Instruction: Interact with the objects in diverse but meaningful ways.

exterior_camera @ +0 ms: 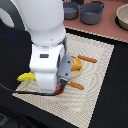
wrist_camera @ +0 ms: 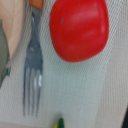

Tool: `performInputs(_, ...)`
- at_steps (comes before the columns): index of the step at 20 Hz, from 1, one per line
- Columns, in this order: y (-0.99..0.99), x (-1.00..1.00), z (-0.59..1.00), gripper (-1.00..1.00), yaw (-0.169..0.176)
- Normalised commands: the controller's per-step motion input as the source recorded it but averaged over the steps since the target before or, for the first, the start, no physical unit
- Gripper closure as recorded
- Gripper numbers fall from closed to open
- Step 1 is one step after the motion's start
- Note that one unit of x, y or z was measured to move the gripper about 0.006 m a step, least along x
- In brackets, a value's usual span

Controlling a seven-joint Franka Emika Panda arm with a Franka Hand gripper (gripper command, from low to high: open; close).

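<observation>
A pale woven placemat (exterior_camera: 90,75) lies on a black tabletop (exterior_camera: 117,95) beside a pinkish-tan surface (exterior_camera: 107,30).

A pale woven mat (exterior_camera: 95,75) on the dark table (exterior_camera: 117,95) carries bread loaf (exterior_camera: 76,64), banana (exterior_camera: 25,77) and tomato (wrist_camera: 79,29).

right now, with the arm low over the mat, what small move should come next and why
Probably a small shift sideways to centre over the tomato, then straight down. In the wrist view the tomato sits off to one side of the frame, with a fork lying close beside it on the mat. The gripper's fingers aren't visible, so check they are open first.
</observation>
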Motion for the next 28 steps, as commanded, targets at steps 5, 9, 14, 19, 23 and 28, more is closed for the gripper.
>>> performInputs(5,-0.27,0.47,0.00,-1.00,-0.180)
performInputs(9,-0.25,0.44,0.00,-1.00,-0.215)
performInputs(14,-0.20,0.35,0.00,-1.00,-0.167)
performInputs(19,-0.13,0.32,0.00,-1.00,-0.094)
performInputs(23,-0.20,0.19,0.00,-1.00,-0.046)
performInputs(28,-0.22,0.15,-0.02,-1.00,-0.043)
